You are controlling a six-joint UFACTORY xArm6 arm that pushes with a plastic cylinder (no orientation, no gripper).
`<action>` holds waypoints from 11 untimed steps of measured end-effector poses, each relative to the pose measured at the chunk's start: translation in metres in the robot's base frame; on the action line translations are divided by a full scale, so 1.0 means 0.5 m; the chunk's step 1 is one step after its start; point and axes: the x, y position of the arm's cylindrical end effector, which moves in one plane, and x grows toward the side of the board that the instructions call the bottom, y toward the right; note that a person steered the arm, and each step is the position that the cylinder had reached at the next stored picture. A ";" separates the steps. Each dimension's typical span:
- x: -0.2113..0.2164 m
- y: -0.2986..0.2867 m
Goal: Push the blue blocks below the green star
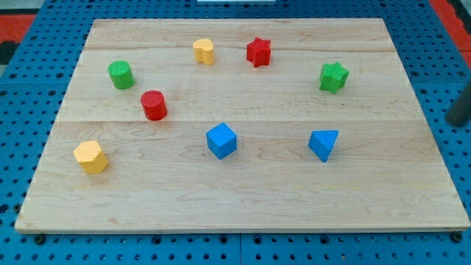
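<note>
Board [243,210]: eight blocks | blue triangle [323,144] below green star [333,76] | blue cube [221,140] left | tool state: cannot tell

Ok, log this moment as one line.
tip: view's right edge, off board | blue cube, blue triangle: untouched | green star

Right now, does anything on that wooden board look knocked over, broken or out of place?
Nothing stands out. All eight blocks sit apart on the board, none toppled or damaged. My tip is off the board's right edge, touching no block.
</note>
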 end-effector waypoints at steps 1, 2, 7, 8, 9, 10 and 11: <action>0.063 -0.083; 0.070 -0.183; -0.004 -0.386; -0.037 -0.375; -0.066 -0.326; -0.025 -0.274; 0.016 -0.270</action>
